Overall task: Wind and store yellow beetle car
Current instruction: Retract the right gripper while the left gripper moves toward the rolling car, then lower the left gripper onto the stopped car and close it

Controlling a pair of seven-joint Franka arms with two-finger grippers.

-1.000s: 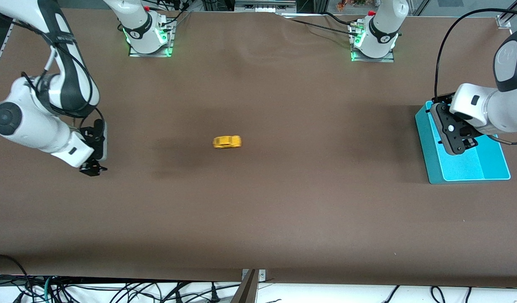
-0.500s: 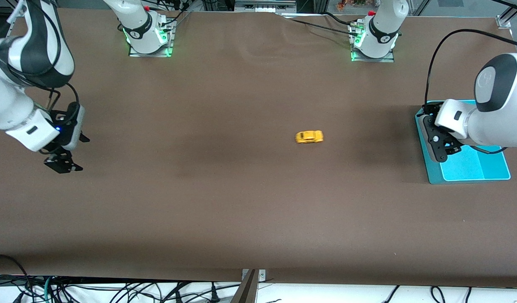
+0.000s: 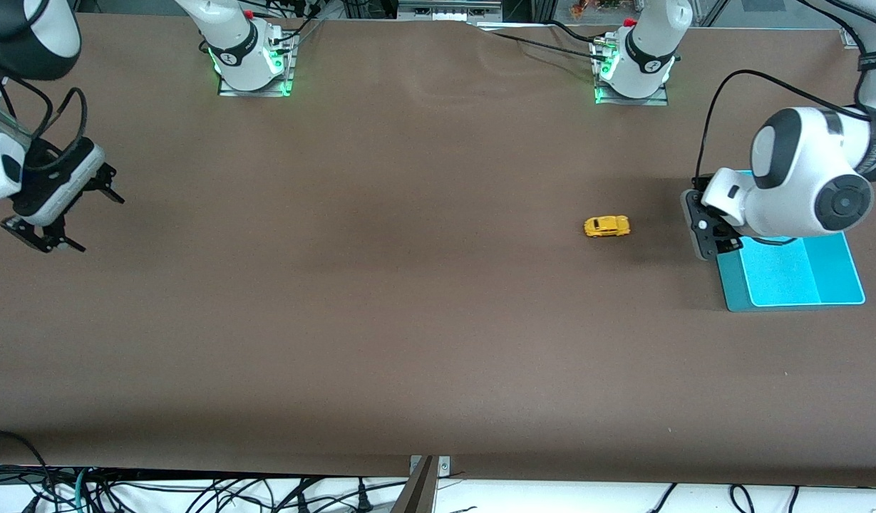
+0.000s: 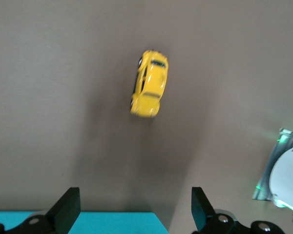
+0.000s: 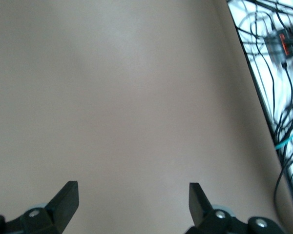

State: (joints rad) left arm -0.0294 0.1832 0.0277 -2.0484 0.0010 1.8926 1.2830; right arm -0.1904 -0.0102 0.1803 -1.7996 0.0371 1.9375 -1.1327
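The yellow beetle car [image 3: 606,226] stands on its wheels on the brown desk [image 3: 409,342], toward the left arm's end, about midway between the desk's two long edges and well apart from every corner. Over the last second it has travelled from the middle of the desk toward the teal tray [image 3: 794,274] and now stands near it, not touching. Its long axis runs along the desk's length; which end is its nose I cannot tell.

The teal tray sits at the left arm's end of the desk, partly covered by that arm. The left gripper [image 3: 705,231] has shifted from over the tray to its edge on the car's side; in the left wrist view the car [image 4: 149,83] lies ahead of the jaws, which stand wide and hold nothing. The right gripper [image 3: 56,214] has drawn back toward the short edge at the right arm's end, over bare desk, jaws wide and holding nothing.
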